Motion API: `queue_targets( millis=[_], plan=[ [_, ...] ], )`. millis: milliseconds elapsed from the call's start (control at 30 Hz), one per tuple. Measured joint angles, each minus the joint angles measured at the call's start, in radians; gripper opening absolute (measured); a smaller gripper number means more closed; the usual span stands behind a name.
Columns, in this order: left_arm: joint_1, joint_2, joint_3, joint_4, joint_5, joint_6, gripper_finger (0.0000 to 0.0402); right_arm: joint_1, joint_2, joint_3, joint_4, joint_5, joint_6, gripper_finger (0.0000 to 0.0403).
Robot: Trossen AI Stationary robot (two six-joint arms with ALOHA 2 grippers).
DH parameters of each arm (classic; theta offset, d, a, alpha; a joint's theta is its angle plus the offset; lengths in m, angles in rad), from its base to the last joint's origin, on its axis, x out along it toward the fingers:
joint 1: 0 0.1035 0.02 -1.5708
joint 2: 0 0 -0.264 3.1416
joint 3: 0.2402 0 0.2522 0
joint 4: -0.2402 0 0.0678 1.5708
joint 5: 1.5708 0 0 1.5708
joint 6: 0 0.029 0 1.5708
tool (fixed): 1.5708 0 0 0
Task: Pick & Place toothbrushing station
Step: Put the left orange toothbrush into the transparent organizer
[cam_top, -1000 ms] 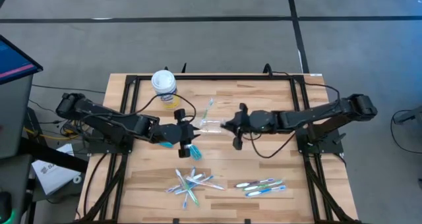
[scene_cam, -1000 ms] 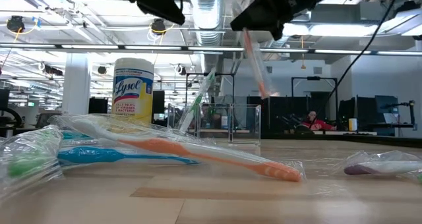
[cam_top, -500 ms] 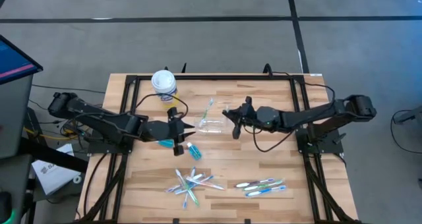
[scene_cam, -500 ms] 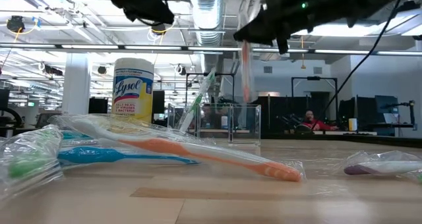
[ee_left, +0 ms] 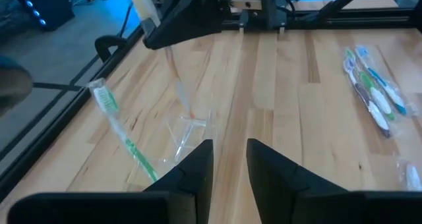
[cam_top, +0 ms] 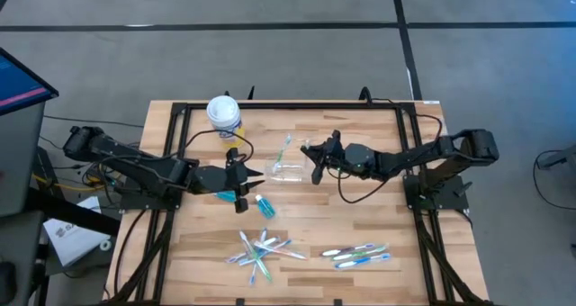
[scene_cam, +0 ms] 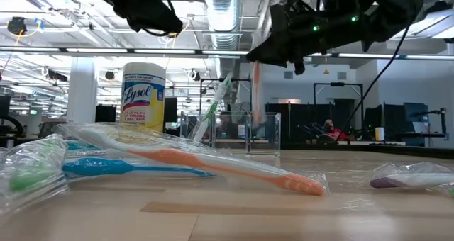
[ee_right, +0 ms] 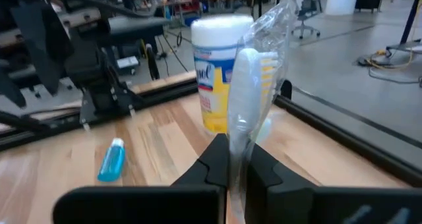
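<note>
Holding wrapped toothbrush [ee_right: 247,112] above clear cup [cam_top: 289,171], right gripper [cam_top: 314,168]

White tub [cam_top: 223,113] stands upright near table's [cam_top: 396,216] far edge.

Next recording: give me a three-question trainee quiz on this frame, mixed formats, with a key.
1. True or false: the right gripper is shut on a wrapped toothbrush.
2. Multiple choice: the clear cup already holds
A) a green toothbrush leaning in it
B) a toothpaste tube
C) nothing
3. Short answer: where is the left gripper, and does it carry anything?

Key
1. True. The wrist view shows the fingers pinching the handle, bristle end away from the gripper.
2. A.
3. It hovers beside the cup, on the side away from the right gripper, near a teal bottle on the table. Its fingers stand slightly apart with nothing between them.
</note>
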Motion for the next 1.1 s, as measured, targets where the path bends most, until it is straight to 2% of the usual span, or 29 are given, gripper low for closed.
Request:
queue_targets(
  millis=[367,567,700,1000,1100],
  plan=[
    [0.000,0.000,-0.032,0.015,0.000,-0.026,0.0086,-0.021,0.058,-0.021,0.056,-0.027,0.053,0.0007],
    [0.000,0.000,-0.032,0.023,-0.001,-0.026,0.0086,-0.038,0.056,-0.170,0.318,-0.027,0.095,0.0004],
    [0.000,0.000,-0.032,0.031,-0.001,-0.025,0.0086,-0.038,0.057,-0.218,0.424,-0.027,0.111,0.0007],
    [0.004,0.000,-0.032,0.051,-0.001,-0.026,0.0086,-0.045,0.079,-0.224,0.431,-0.027,0.110,0.0011],
    [0.004,0.001,-0.032,0.051,-0.001,-0.026,0.0086,-0.045,0.128,-0.223,0.484,-0.027,0.114,0.0013]
  ],
)
